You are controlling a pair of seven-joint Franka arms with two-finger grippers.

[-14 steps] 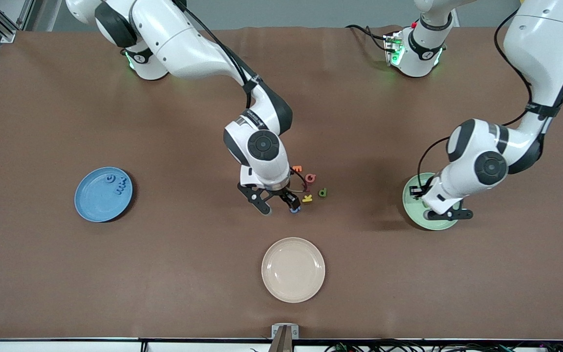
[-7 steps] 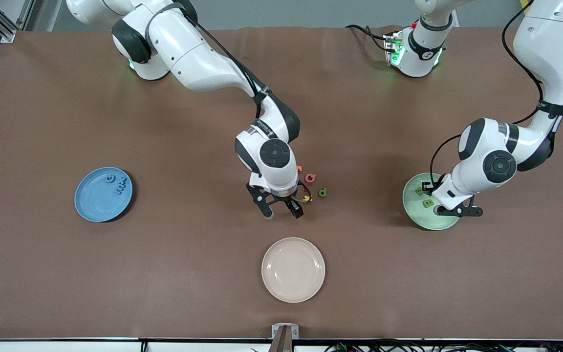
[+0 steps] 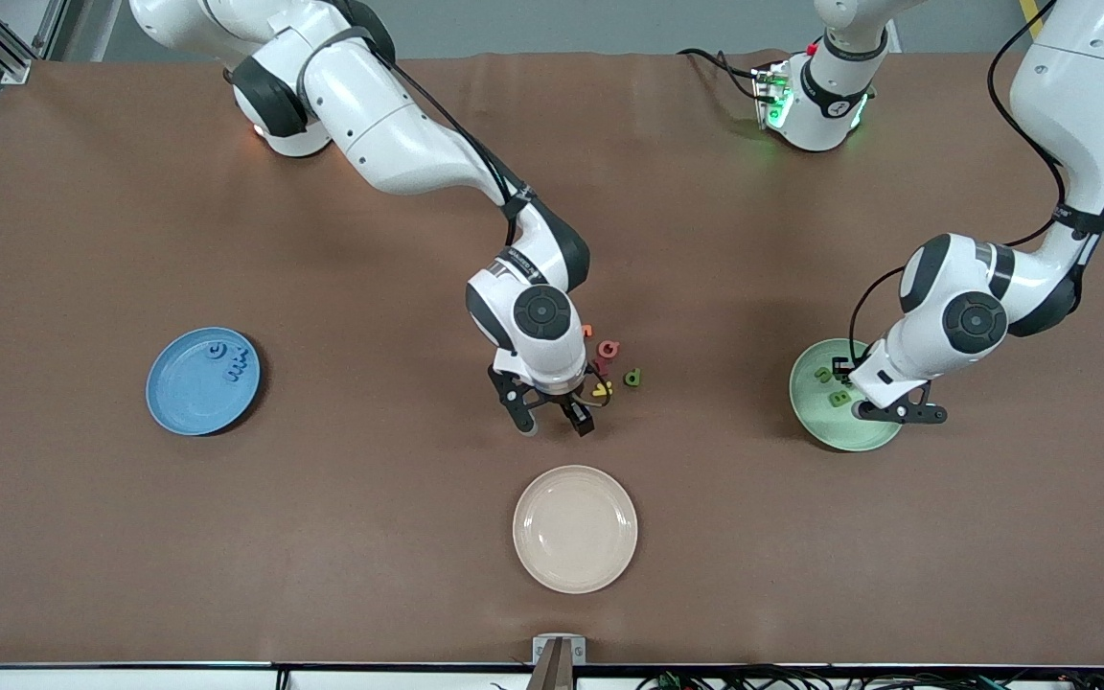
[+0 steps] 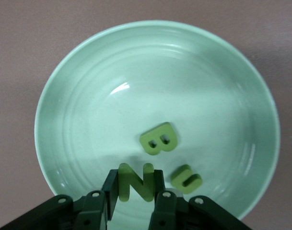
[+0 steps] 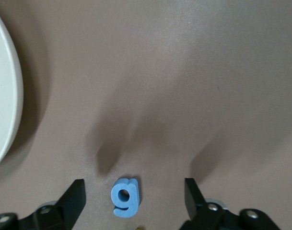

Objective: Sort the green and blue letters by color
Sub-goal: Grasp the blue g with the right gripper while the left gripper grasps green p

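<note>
Beige plate [image 3: 575, 528]: nearest the front camera, mid-table, nothing on it; its rim also shows in the right wrist view.
Right gripper [image 3: 553, 421]: down at the table between the beige plate and the loose letter cluster, fingers [image 5: 71, 199] spread wide with nothing held.
Blue g [image 5: 124, 196]: flat on the brown table [image 3: 322, 537], between the right gripper's fingers, touching neither; hidden under the gripper in the front view.
Loose letters: just beside the right gripper toward the left arm's end; yellow letter [image 3: 602, 388], green letter [image 3: 632, 377], red letter [image 3: 609, 350], orange letter [image 3: 587, 331] partly hidden by the wrist.
Blue plate [image 3: 202, 380]: toward the right arm's end of the table, well apart from the cluster; dark blue letters [image 3: 231, 362] lie near its rim, individual shapes too small to read.
Green plate [image 4: 69, 96]: toward the left arm's end of the table.
Green letters in it: B [image 4: 158, 139], u [image 4: 186, 178] close together, N between the left gripper's fingers, above the plate.
Left gripper [image 4: 135, 203]: over the green plate's edge, fingers close together, only a narrow gap, holding the green N.
</note>
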